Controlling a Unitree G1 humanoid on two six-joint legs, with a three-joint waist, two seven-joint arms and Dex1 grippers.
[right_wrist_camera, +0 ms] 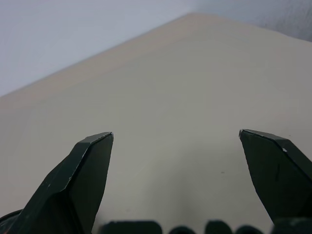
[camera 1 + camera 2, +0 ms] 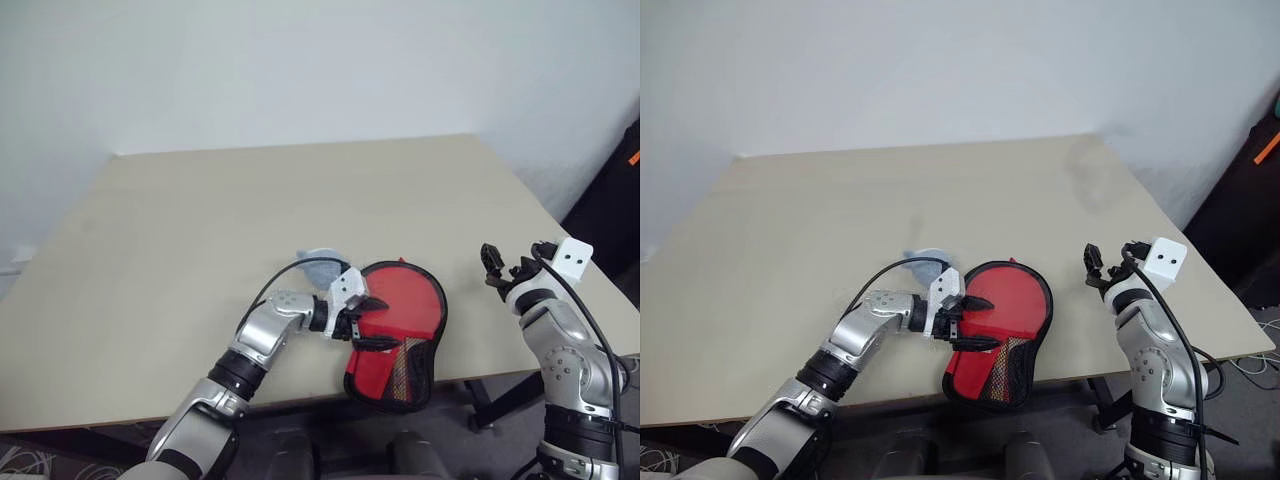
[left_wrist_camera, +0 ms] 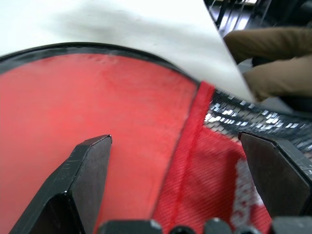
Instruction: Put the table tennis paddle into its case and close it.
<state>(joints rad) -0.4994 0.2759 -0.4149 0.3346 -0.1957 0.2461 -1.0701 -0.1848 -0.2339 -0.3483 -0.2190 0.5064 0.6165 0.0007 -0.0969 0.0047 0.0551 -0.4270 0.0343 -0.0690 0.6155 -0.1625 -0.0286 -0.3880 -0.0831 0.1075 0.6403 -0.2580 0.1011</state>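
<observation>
The case point(image 2: 400, 335) lies low and centre in the frame at the table's point(image 2: 200, 230) near edge, its narrow end poking past the lip; paddle-shaped red woven fabric, black piping, a mesh patch near the neck; a smooth red face fills its round part, paddle or flap I cannot tell; the left gripper point(image 2: 366, 322) spreads its black fingers wide over it; a pale grey-blue lump point(image 2: 318, 260) sits just behind; lower right, the right gripper point(image 2: 512, 262) hovers open above bare beige tabletop.

Beige table point(image 2: 200, 220), pale grey-blue lump point(image 2: 318, 257)
</observation>
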